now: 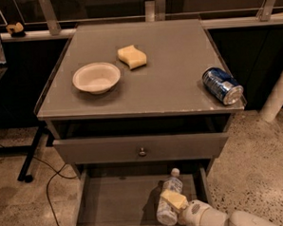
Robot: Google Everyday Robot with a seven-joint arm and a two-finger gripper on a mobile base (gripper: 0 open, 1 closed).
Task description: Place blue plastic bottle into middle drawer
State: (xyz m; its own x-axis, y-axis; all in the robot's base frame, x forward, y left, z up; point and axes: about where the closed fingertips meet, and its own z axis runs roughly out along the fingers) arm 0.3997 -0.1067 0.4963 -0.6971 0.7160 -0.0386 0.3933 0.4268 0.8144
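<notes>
A grey bench [168, 85] on speckled floor carries a bowl [96, 78], sponge [132, 56] and can [222, 85], far beyond the fingers [174, 198]. The gripper [171, 202] sits at lower right, fingers clenched on the blue plastic bottle [171, 184]. It is held near upright over the open middle drawer [117, 199], whose floor lies just beneath them, likely for setting down.
</notes>
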